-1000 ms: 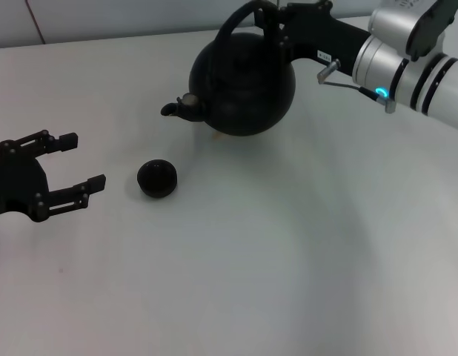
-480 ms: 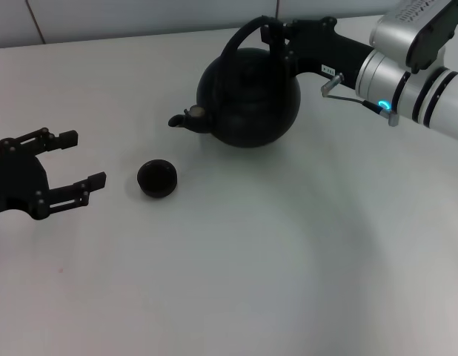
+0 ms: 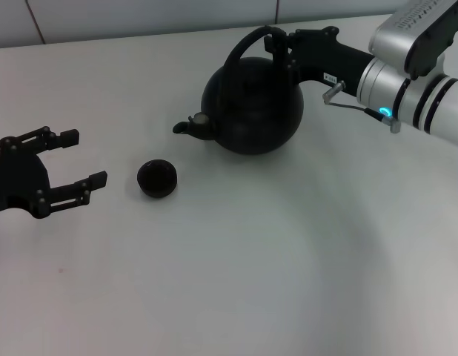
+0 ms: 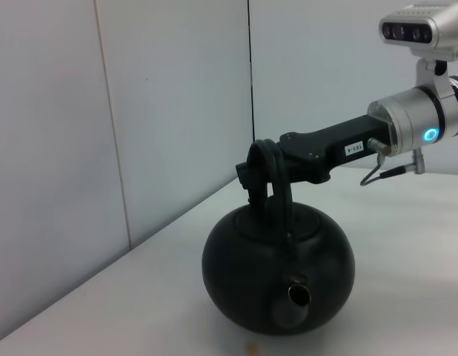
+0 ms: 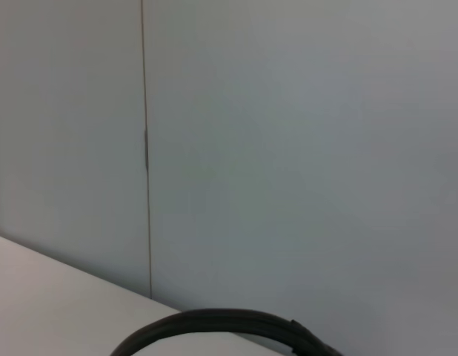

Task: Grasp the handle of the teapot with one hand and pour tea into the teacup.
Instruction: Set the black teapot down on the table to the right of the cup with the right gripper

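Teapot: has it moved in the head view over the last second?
Yes. The teapot, held at its handle by the right hand, has settled lower and swung its spout slightly rightward, away from the unmoved teacup.

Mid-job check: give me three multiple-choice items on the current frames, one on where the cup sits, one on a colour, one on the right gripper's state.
1. Where is the teacup?
A. Between the left gripper and the teapot
B. Under the right arm
C. Behind the teapot

2. What colour is the teapot?
A. White
B. Black
C. Red

3. What is the right gripper doing?
A. Hanging open over the cup
B. Resting on the table
C. Clamped on the handle

Answers:
1 A, the head view shows the cup on the table between the two.
2 B, pot and handle are matte black.
3 C, its fingers close around the arched handle.
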{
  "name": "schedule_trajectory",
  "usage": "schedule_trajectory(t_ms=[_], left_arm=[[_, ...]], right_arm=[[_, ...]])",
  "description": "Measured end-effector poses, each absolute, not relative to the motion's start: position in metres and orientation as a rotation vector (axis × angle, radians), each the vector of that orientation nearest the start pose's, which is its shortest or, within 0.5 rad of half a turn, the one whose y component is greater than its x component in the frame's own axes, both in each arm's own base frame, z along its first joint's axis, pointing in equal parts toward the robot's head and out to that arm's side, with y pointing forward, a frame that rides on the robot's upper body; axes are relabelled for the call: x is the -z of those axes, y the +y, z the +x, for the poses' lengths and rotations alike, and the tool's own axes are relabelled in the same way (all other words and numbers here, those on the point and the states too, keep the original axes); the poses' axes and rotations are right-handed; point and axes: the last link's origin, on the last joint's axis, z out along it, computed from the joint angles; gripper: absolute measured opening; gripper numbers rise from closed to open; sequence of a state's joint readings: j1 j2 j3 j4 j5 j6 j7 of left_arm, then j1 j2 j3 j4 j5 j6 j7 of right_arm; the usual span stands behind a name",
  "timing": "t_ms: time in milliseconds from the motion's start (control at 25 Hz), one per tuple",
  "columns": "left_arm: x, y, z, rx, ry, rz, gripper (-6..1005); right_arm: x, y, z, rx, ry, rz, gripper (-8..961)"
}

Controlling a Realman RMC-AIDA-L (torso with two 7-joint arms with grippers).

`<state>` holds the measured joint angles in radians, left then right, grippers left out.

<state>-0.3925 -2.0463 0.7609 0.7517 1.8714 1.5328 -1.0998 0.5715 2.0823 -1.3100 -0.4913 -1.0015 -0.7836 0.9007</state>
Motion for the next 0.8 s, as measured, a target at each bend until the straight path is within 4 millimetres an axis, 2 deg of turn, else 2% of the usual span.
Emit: schedule_trajectory(t_ms=[800], left_arm=[[-0.0279,0.3151,-0.2894,0.583,-0.239,-2.624,788]], right_arm=[[0.0371,0.4065,0.2505,-0.583,0.501,-2.191,88]])
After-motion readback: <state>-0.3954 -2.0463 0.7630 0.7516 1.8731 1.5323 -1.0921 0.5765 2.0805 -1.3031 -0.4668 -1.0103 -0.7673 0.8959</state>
